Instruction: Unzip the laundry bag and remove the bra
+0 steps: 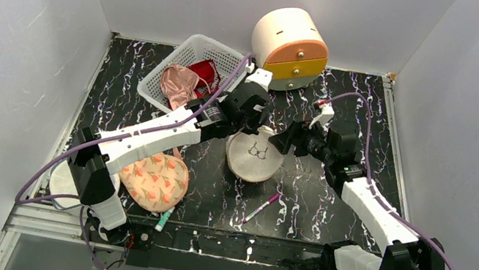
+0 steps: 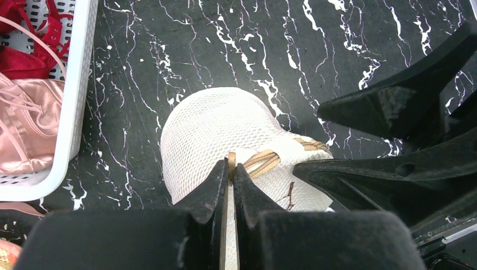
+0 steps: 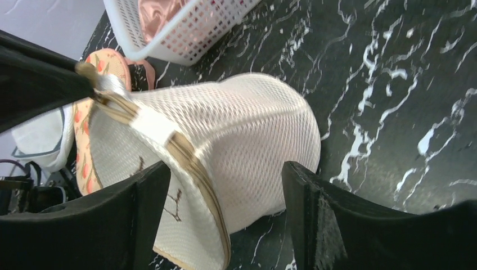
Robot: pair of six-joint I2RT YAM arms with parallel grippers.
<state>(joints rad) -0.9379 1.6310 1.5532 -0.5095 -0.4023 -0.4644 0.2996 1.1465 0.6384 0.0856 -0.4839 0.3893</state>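
Observation:
The laundry bag point(image 1: 253, 155), a small beige-white mesh drum with a tan zip round its rim and a dark bra outline on its flat face, lies mid-table. My left gripper point(image 1: 251, 124) is at the bag's far edge. In the left wrist view it point(image 2: 231, 167) is shut on the tan zip pull point(image 2: 231, 160) at the rim of the bag point(image 2: 219, 126). My right gripper point(image 1: 285, 141) is open. In the right wrist view its jaws point(image 3: 225, 211) straddle the bag point(image 3: 242, 129) without pinching it. The bra is in view.
A white lattice basket point(image 1: 194, 56) with pink and red garments stands at the back left. A peach floral padded piece point(image 1: 154, 181) lies front left. A round cream drawer box point(image 1: 291, 38) stands at the back. A pink pen point(image 1: 261, 208) and a green marker point(image 1: 163, 220) lie near the front edge.

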